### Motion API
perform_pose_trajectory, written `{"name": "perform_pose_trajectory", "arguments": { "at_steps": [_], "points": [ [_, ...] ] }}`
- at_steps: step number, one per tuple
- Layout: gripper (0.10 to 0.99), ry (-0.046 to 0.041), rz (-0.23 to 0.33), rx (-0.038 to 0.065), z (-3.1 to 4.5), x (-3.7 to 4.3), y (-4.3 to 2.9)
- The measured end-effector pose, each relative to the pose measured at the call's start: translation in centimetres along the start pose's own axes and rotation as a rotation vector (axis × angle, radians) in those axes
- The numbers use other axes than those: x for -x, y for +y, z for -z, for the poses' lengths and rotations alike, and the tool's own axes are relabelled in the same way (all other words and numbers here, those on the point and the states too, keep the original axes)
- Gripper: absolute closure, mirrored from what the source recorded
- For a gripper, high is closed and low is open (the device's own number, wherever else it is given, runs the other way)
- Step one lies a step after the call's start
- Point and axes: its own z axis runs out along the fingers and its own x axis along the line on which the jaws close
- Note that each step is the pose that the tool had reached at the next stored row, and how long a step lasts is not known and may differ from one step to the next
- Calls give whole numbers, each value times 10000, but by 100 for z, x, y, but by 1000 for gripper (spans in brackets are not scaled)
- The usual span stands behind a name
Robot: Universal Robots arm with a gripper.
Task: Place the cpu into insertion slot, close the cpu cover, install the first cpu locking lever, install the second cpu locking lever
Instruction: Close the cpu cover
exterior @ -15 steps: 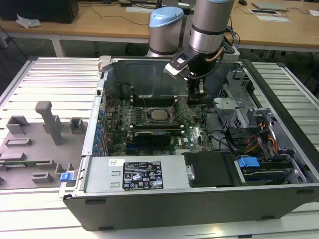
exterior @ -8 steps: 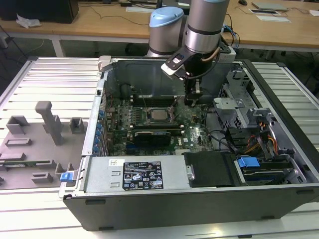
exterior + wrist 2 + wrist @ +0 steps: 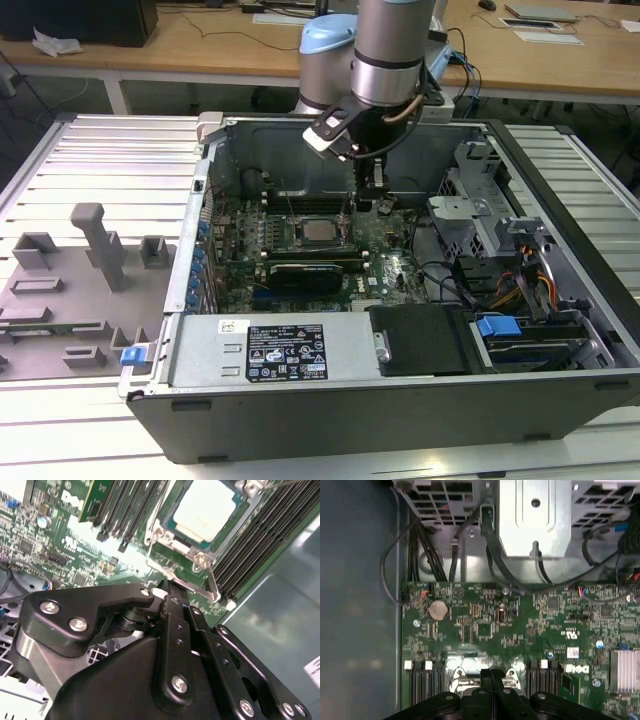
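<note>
Clearly seated, the cpu point(image 3: 207, 510) lay flat in the insertion slot point(image 3: 298, 236), dull silver top up, with the cpu cover point(image 3: 199, 559) standing open beside it. Just beside the socket's corner ran 1 thin wire locking lever point(image 3: 214, 582). The gripper point(image 3: 170, 591) hovered at that corner, its 2 fingers pressed together with no gap. From there, I judged the narrow tip could slip off the springy wire and strike the motherboard point(image 3: 485, 625) if it pushed off-centre.

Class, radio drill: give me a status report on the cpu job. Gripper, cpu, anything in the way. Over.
Gripper shut, tips just beside the cpu cover. Cover still up, cpu seated in its socket. Nothing between gripper and cover.
</note>
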Motion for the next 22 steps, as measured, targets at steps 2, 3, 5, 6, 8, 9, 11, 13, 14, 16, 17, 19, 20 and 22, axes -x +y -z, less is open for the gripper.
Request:
{"name": "perform_pose_trajectory", "arguments": {
  "at_steps": [2, 3, 5, 6, 8, 9, 11, 13, 14, 16, 17, 19, 20, 22],
  "points": [
    [980, 1, -1, 36, 1, 0, -61],
    [980, 1, -1, 51, 2, -1, -88],
    [980, 0, -1, 113, 4, -1, -195],
    [980, 0, 0, 127, 5, -1, -222],
    [980, -1, -1, 169, 7, -2, -300],
    [980, 1, -2, 187, 6, -2, -347],
    [980, -3, -1, 187, -9, -2, -371],
    [980, -3, -1, 189, -42, -2, -393],
    [980, -2, -1, 190, -56, -3, -397],
    [980, -3, -1, 190, -91, -3, -409],
    [980, -3, -2, 190, -105, -3, -415],
    [980, -2, -2, 190, -127, -4, -432],
    [980, -3, -2, 190, -136, -4, -442],
    [980, -3, -1, 190, -160, -4, -477]
  ]
}}
